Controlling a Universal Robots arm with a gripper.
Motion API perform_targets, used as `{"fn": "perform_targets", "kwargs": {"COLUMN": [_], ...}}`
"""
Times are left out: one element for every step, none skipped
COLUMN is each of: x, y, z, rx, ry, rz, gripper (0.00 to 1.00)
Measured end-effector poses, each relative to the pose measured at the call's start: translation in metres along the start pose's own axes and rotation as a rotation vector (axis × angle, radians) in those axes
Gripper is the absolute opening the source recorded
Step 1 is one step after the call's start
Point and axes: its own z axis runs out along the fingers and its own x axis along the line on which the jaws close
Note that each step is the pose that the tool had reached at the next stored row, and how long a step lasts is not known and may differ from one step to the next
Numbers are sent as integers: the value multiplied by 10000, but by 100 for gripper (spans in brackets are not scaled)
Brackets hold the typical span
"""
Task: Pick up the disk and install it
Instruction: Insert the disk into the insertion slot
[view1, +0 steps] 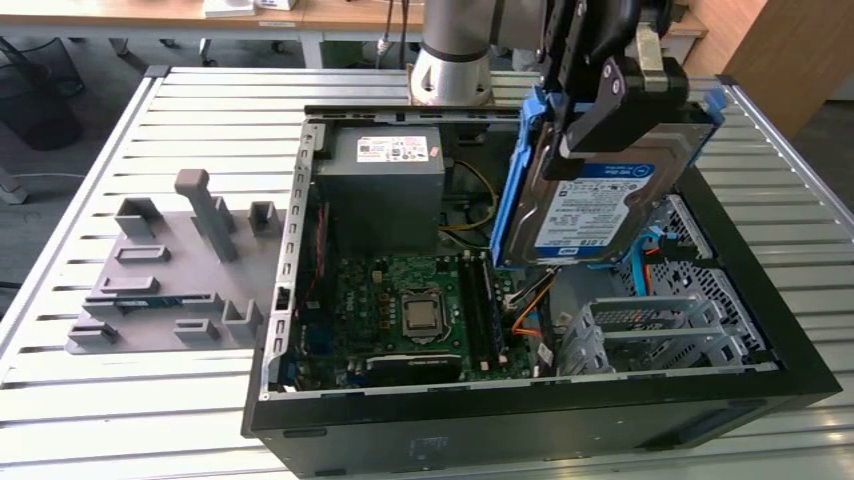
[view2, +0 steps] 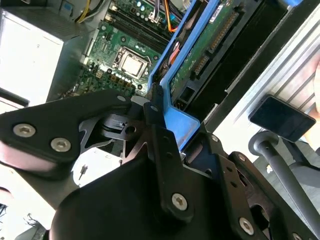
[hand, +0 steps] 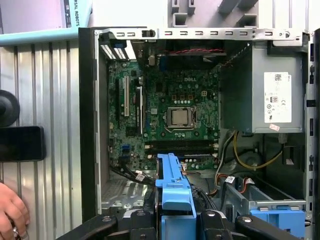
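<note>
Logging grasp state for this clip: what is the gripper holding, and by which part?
The gripper holds the disk, clamped on the upper end of its blue carrier bracket.

The flat rectangular silver-metal disk (view1: 603, 208) wears a white-and-blue label and a bright blue plastic carrier bracket (view1: 511, 190). The angular gripper (view1: 590, 150) is black. The flat motherboard (view1: 387, 290) is green, the boxy computer case (view1: 534, 425) black, the power-supply box (view1: 387, 195) grey with a white sticker, and the slatted metal table (view1: 134, 410) pale grey, striped by darker grooves.
</note>
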Motion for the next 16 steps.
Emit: {"fn": "perform_targets", "kwargs": {"x": [29,54,77,90,91,91,91,92,92,92,92,92,92,92,94,101], "y": [-1,-1,-2,-2,-2,-2,-2,-2,-2,-2,-2,-2,-2,-2,-2,-3], "z": [9,15,22,25,27,27,26,27,27,26,27,26,26,27,28,28], "rx": [9,15,20,22,25,25,25,25,26,26,26,26,26,26,26,26], "ry": [-1,1,-1,-2,-3,-2,-1,-1,-1,0,-1,0,1,0,-1,1], "rz": [0,0,-1,0,0,1,0,0,-1,0,0,0,0,0,-1,-1], "gripper": [37,37,37,37,37,37,37,37,37,37,37,37,37,37,37,37]}}
